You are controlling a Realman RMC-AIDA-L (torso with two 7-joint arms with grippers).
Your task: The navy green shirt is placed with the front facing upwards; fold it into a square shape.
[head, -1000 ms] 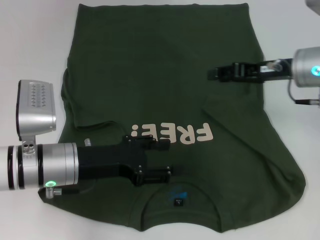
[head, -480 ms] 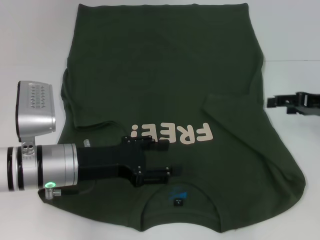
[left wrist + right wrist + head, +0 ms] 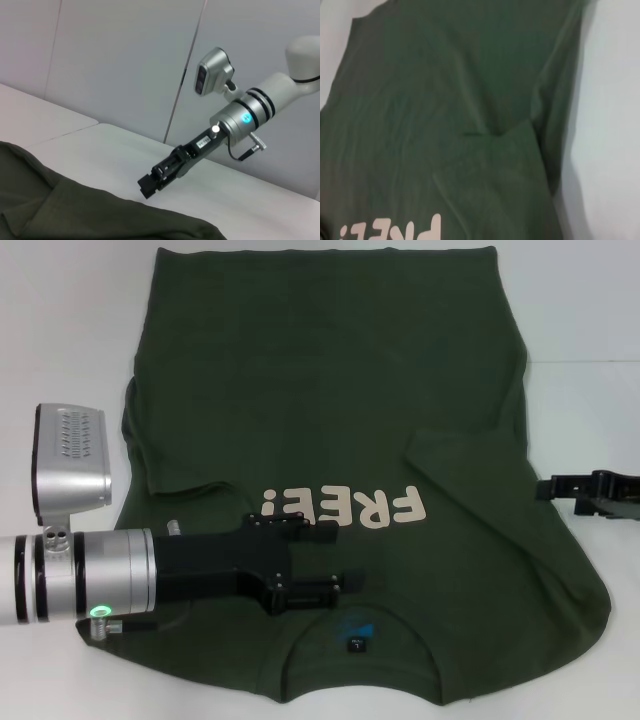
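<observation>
The navy green shirt (image 3: 330, 390) lies flat on the white table, collar toward me, with its cream "FREE!" print (image 3: 345, 508) facing up. The small neck label (image 3: 357, 640) shows inside the collar. Both sleeves are folded in over the body. My left gripper (image 3: 335, 558) is open and empty, just above the chest between print and collar. My right gripper (image 3: 548, 488) is off the shirt's right edge, over bare table; it also shows in the left wrist view (image 3: 147, 186). The right wrist view shows the shirt (image 3: 445, 100) and its folded right sleeve.
The white table (image 3: 580, 340) shows on both sides of the shirt. The shirt's hem reaches the far edge of the head view. A pale wall (image 3: 125, 60) stands behind the table in the left wrist view.
My right gripper has drawn back from over the shirt's right side to the bare table at the right, nearer to me. My left arm and the shirt have not moved.
</observation>
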